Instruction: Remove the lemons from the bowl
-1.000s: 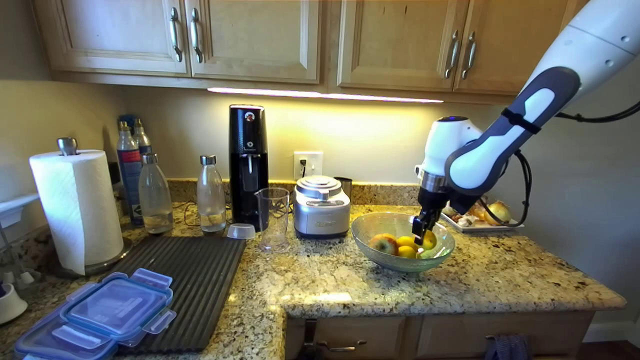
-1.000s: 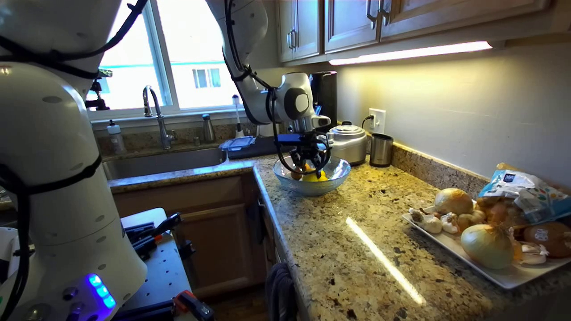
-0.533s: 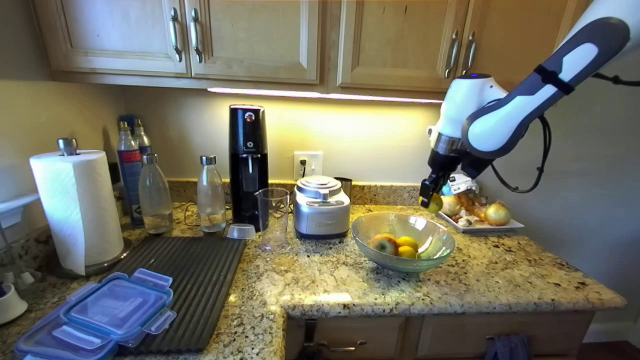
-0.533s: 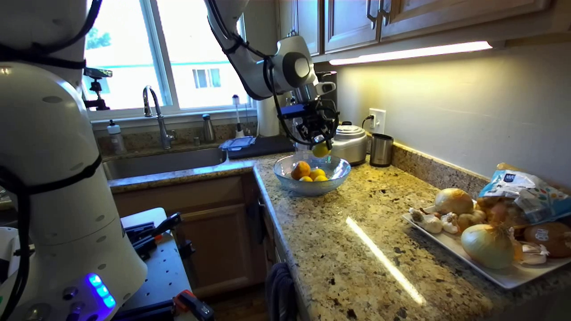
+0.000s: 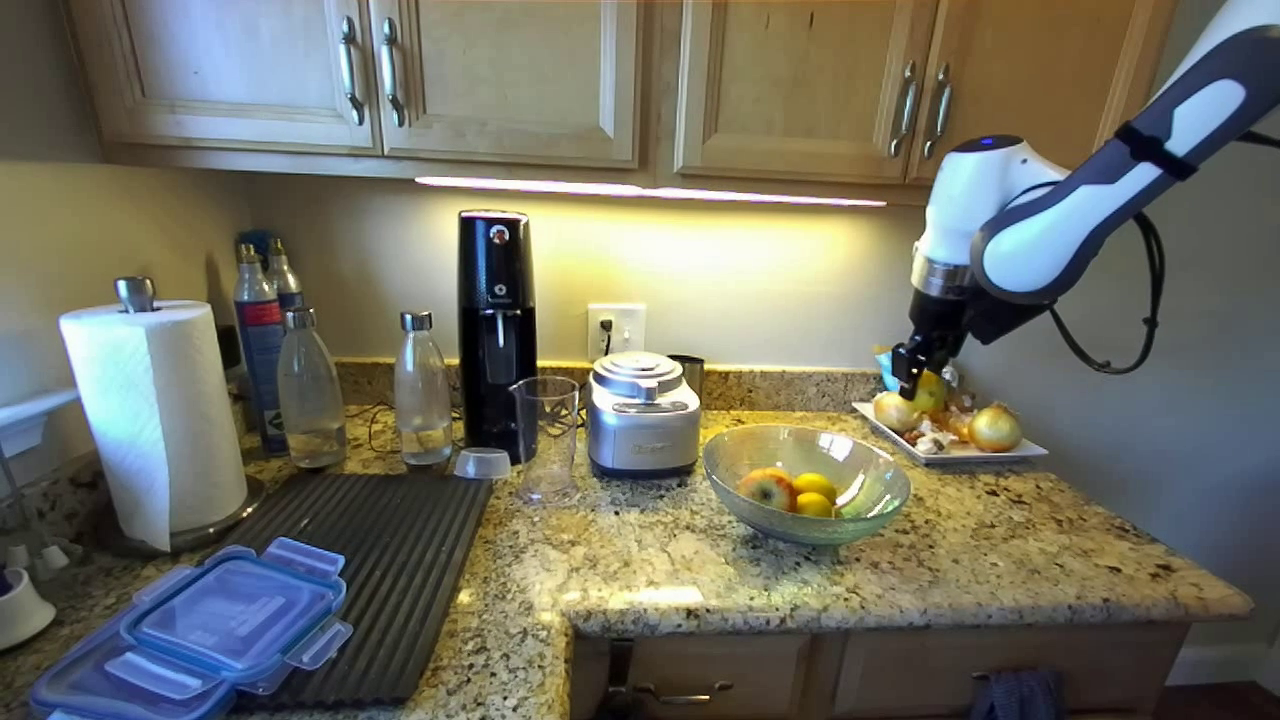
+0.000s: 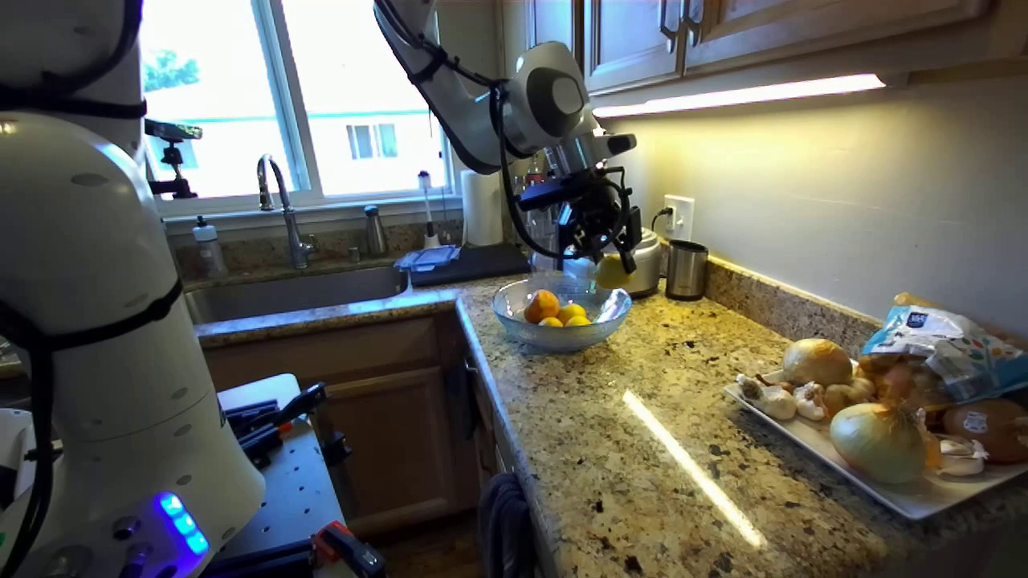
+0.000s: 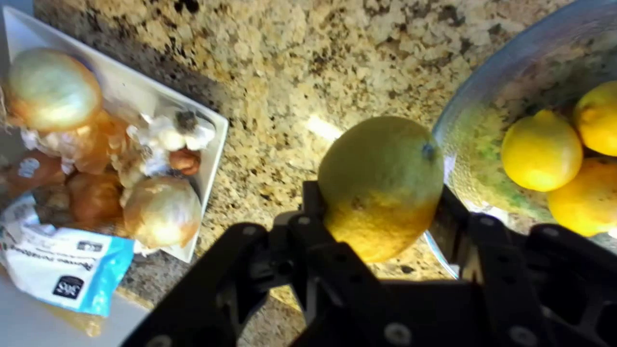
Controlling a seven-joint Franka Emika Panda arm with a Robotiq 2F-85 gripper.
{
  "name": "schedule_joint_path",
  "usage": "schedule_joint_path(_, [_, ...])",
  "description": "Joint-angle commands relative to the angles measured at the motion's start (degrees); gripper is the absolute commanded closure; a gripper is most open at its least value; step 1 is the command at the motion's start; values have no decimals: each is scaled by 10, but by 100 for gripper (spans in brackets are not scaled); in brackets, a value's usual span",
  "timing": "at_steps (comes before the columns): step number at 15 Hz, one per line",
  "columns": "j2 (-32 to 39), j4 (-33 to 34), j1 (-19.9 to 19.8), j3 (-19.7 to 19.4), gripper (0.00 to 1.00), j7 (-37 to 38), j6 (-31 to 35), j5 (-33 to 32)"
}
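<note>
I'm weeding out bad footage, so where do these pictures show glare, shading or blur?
Wrist view: the black two-fingered pincer looks soft, and the oval yellow lemon it grips is dull, likely shaded, in its upper half. In an exterior view: the pale-framed window is nearly blown out, and a long bright streak glares on the speckled granite counter.
</note>
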Motion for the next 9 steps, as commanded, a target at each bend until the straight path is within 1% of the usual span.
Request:
schedule_joint_path(1, [6,-22,-15,-18,58,70,-14,-10])
schedule_joint_path(4, [34,-29,-30,-21,53,85,1,21])
schedule_joint_path(5, [47,-30,-36,-20,48,85,15,34])
schedule_joint_path(6, [59,-30,-44,-15,46,79,25,55])
schedule_joint_path(9, [98,-20,-47,-16,46,74,54,102])
